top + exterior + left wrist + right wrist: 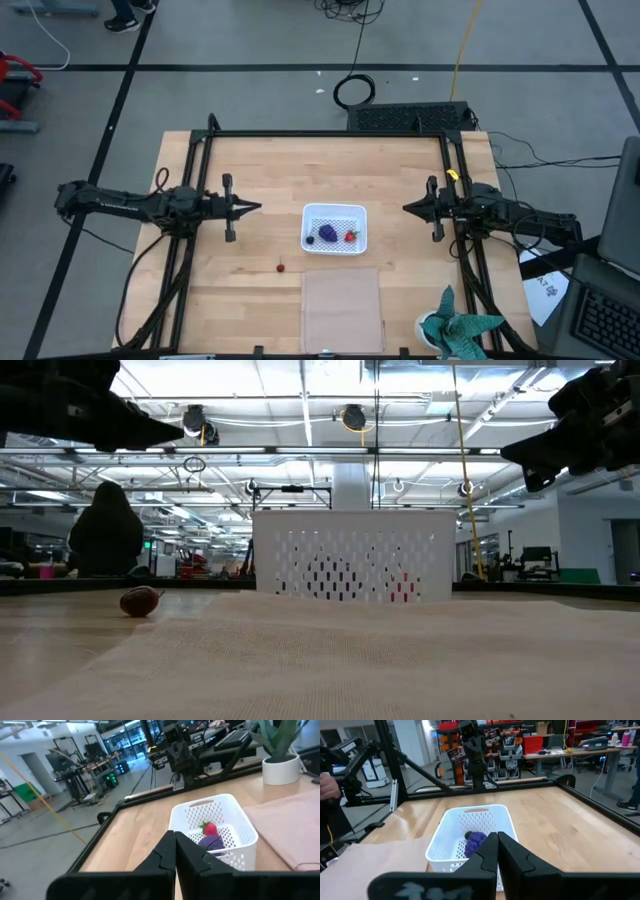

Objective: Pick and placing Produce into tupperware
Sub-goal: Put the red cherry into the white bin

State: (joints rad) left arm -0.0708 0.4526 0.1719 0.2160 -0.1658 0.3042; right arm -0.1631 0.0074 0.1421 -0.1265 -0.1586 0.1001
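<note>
The left gripper (252, 207) hangs over the desk (250, 170) left of the tub (335, 229), fingers together, holding nothing. The cherry (281, 267) lies on the desk, apart from the tub. Inside the tub sit the berry (311, 238), grapes (327, 233) and strawberry (350, 236). The right gripper (410, 208) hangs to the tub's right, fingers together.

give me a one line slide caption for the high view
Three toy fruits sit in the small white square tub; a small red cherry remains on the wooden table, both grippers shut at either side.
</note>
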